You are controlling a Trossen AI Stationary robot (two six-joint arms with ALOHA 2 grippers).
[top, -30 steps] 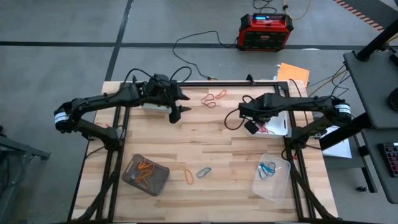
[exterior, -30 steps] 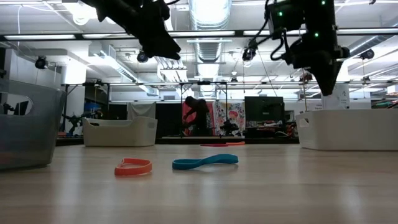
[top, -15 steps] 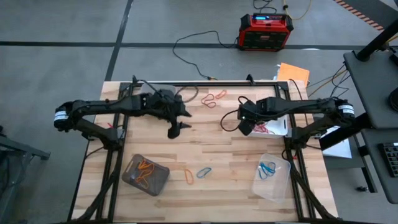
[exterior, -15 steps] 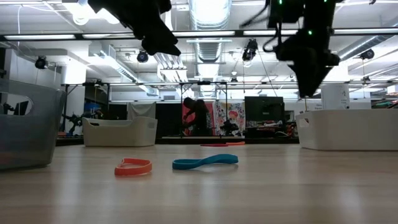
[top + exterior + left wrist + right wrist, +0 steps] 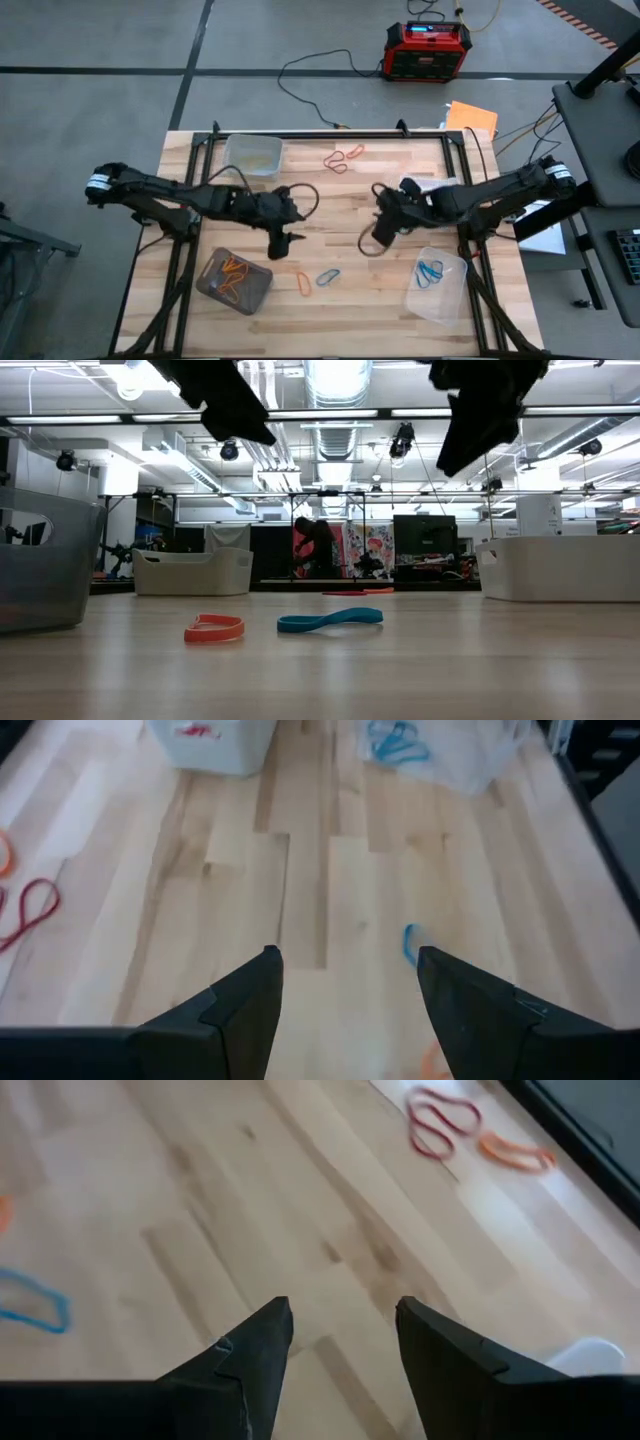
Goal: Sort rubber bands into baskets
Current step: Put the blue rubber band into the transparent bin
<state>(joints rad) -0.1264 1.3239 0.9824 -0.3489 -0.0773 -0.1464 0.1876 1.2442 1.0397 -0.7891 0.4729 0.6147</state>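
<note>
We see the left gripper [image 5: 284,243] hanging over the wooden surface [image 5: 340,205], just short of the orange band [image 5: 304,283] and blue band [image 5: 328,277] that lie loose side by side; its fingers [image 5: 245,1010] stand wide apart with nothing between them. The right gripper [image 5: 382,231] hovers beyond the blue band, fingers [image 5: 250,1355] parted and empty. Near the orange band sits the grey-brown basket [image 5: 234,281] holding orange bands. Past the blue band, the clear basket [image 5: 437,284] holds blue ones. Farther off lie a red and an orange band [image 5: 343,158], beside another clear basket [image 5: 252,156].
</note>
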